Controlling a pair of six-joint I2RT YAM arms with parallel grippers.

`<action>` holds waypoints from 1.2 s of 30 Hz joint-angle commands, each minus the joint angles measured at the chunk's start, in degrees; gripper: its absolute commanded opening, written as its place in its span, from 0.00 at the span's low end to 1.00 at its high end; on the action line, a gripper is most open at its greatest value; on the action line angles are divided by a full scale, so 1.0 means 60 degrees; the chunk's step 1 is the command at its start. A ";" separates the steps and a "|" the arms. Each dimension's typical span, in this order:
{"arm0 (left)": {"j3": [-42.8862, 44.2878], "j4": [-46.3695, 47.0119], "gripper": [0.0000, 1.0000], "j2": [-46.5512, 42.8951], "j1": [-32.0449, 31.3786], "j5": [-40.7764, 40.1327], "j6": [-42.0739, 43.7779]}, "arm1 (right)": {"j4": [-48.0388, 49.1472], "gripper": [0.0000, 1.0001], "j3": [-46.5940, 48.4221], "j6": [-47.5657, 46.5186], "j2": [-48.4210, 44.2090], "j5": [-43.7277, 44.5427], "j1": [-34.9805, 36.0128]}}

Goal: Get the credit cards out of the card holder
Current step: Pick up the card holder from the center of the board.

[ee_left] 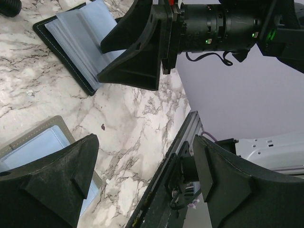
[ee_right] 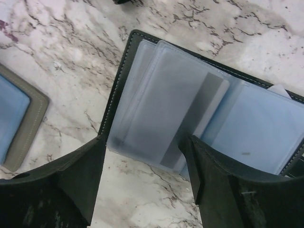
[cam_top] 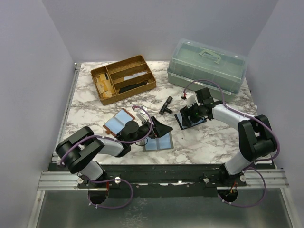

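The marbled counter (cam_top: 90, 111) bears a wooden tray (cam_top: 123, 78), a green lidded box (cam_top: 206, 66), a small black tool (cam_top: 166, 104), a black card holder (ee_right: 156, 109), a brown-edged holder (cam_top: 116, 122) and a grey holder (cam_top: 159, 142).

Plain lavender walls (cam_top: 38, 71) enclose a white marble-patterned table (cam_top: 204, 142) under even light.

Black card holder (ee_right: 121, 71) lies open; grey-white credit card (ee_right: 256, 128) in left sleeve

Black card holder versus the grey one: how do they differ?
The black card holder has a black cover; the grey holder a grey-tan one. The black one's clear sleeves fan up; the grey one lies flat. The black sits under the right tool, the grey by the left tool. Both lie open on the table.
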 commanded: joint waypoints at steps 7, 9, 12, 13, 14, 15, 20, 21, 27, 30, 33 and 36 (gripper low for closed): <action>0.0106 0.1004 0.86 0.0450 -0.0109 0.0253 -0.0239 | 0.0083 0.71 0.0145 -0.0092 0.0276 0.1197 0.0117; 0.0109 0.1042 0.86 0.0467 -0.0106 0.0260 -0.0240 | 0.0026 0.70 0.0179 -0.0064 0.0349 0.1180 0.0117; 0.0092 0.1067 0.86 0.0438 -0.0121 0.0239 -0.0241 | -0.0004 0.69 0.0176 0.0014 0.0335 0.1156 0.0117; 0.0086 0.1073 0.86 0.0437 -0.0126 0.0232 -0.0244 | -0.0005 0.68 0.0168 0.0055 0.0351 0.1145 0.0117; 0.0086 0.1067 0.86 0.0434 -0.0125 0.0231 -0.0241 | -0.0025 0.67 0.0171 0.0087 0.0366 0.1098 0.0110; 0.0086 0.1073 0.86 0.0424 -0.0121 0.0231 -0.0240 | -0.0054 0.67 0.0182 0.0128 0.0366 0.0991 0.0109; 0.0142 0.1073 0.86 0.0455 -0.0121 0.0286 -0.0249 | -0.0167 0.66 0.0195 0.0391 0.0043 0.0191 -0.0203; 0.0162 0.1072 0.85 0.0465 -0.0130 0.0289 -0.0249 | -0.0236 0.65 0.0220 0.0424 0.0051 0.0001 -0.0330; 0.0303 0.1081 0.85 0.0618 -0.0122 0.0384 -0.0265 | -0.0514 0.60 0.0331 0.0692 0.0270 -0.0979 -0.0900; 0.0312 0.1102 0.85 0.0625 -0.0132 0.0407 -0.0273 | -0.0533 0.57 0.0336 0.0735 0.0352 -0.1025 -0.1053; 0.0298 0.1125 0.85 0.0600 -0.0135 0.0407 -0.0286 | -0.0547 0.53 0.0345 0.0797 0.0327 -0.1124 -0.1174; 0.0291 0.1132 0.85 0.0555 -0.0139 0.0422 -0.0284 | -0.0479 0.51 0.0306 0.0852 0.0125 -0.1111 -0.1317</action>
